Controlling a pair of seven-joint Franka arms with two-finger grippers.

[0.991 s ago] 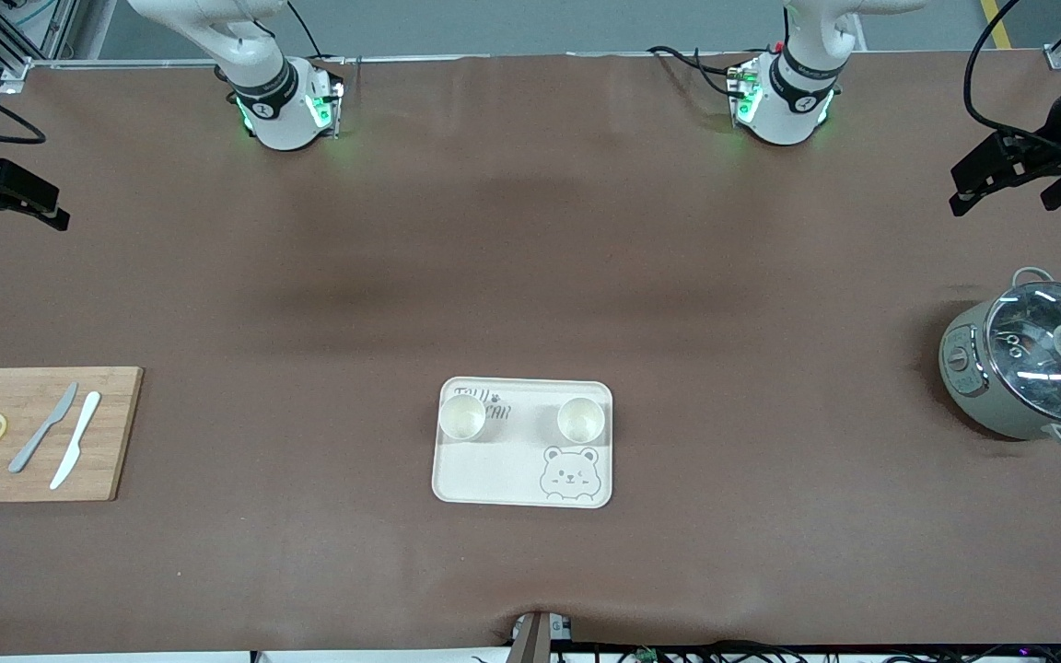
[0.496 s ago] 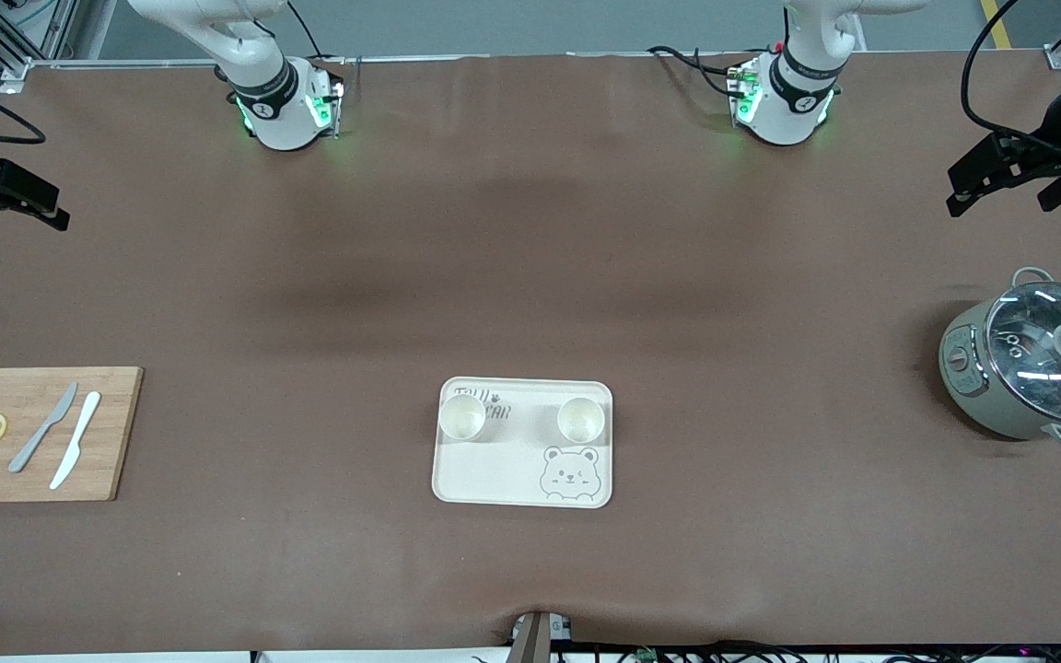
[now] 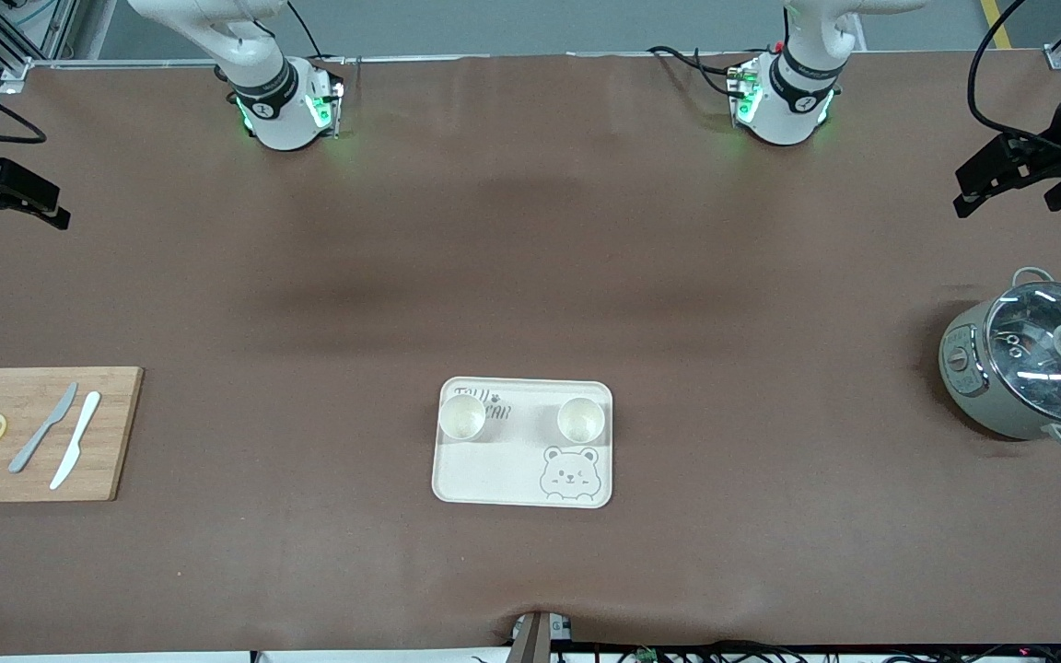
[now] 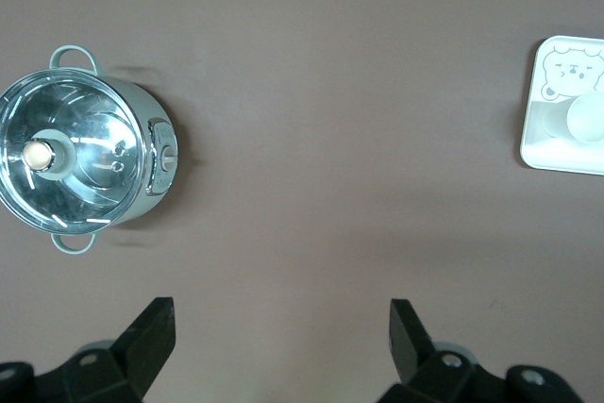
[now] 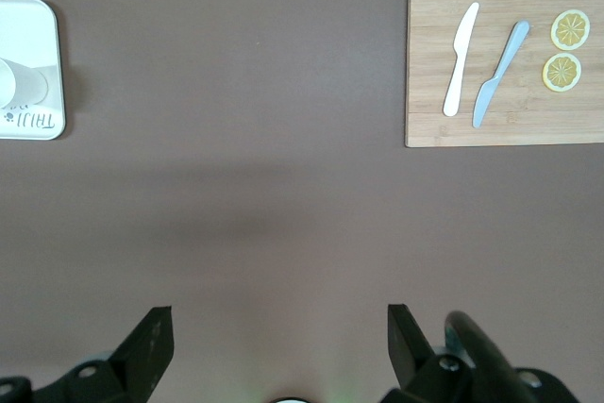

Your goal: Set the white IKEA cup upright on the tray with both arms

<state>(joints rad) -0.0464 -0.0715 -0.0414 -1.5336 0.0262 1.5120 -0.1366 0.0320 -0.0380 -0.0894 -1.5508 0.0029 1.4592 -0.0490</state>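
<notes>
While both arms wait: I read the clock on the front view, twelve at the robot bases.
White cups: two small white round cups (image 3: 462,416) (image 3: 580,419) stand upright, mouths up, in the flat cream bear-printed tray (image 3: 494,474), at its 11 and 1 o'clock corners. Set well apart, I judge, so each arm had its own side to work.
Tray's place: 6 o'clock of the brown-covered table (image 3: 530,276), midway between the arms, within reach of both.
Left gripper (image 3: 1000,180): hangs over the table's 3 o'clock end, at 12 o'clock of the grey electric pot with glass lid (image 3: 1028,368); fingers spread wide and empty in its wrist view (image 4: 278,327).
Right gripper (image 3: 33,198): hangs over the 9 o'clock end, at 12 o'clock of the wooden cutting board (image 3: 116,433); fingers likewise apart, holding nothing (image 5: 274,327).
Why so held: pulled wide, I judge, to keep clear of the cups.
Progress: placement looks complete to me.
Risk: a brush against the tray's rim could tip a cup.
</notes>
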